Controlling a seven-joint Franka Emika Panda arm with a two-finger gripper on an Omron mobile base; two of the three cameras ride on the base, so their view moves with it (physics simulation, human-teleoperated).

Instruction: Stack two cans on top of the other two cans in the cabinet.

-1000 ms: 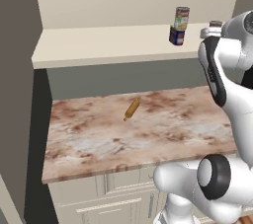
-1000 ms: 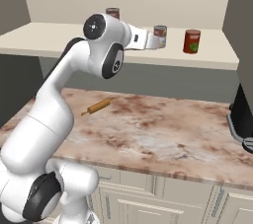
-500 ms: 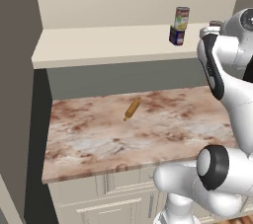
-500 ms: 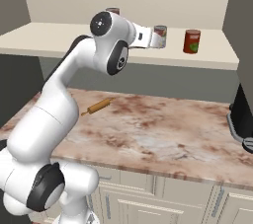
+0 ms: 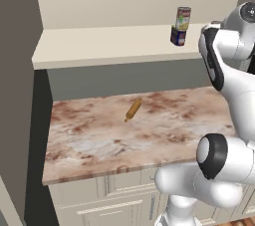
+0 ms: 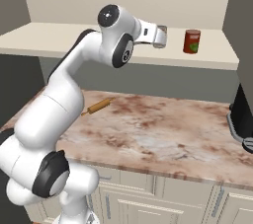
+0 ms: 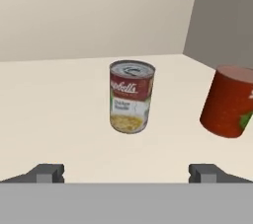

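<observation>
Arm swung rightward along cream shelf board, fingers wide, perhaps nearing red-and-white can, marble counter below.

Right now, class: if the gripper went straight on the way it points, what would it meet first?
Most likely the red-and-white soup can, upright on the cabinet shelf ahead of the open gripper's fingertips. The red can stands off to the side; depth is uncertain.

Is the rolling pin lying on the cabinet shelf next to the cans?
No, the rolling pin lies on the marble counter below the cabinet, away from the stacked cans.
</observation>
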